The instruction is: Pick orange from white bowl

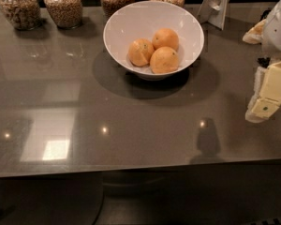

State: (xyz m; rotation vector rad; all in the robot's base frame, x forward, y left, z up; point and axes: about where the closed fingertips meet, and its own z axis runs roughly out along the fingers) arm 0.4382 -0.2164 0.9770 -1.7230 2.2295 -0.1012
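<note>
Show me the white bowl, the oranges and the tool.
white bowl (119, 32): camera view, bare left inner wall.
oranges (164, 60): camera view, middle of the front one.
tool (266, 102): camera view, pale tip, at the right edge.

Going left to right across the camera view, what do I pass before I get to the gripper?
Glass jar → second glass jar → white bowl holding three oranges → white stand → gripper, at the far right edge over the counter.

Grey counter, white bowl mid-back, 4 glass jars behind, claw over right edge
</note>
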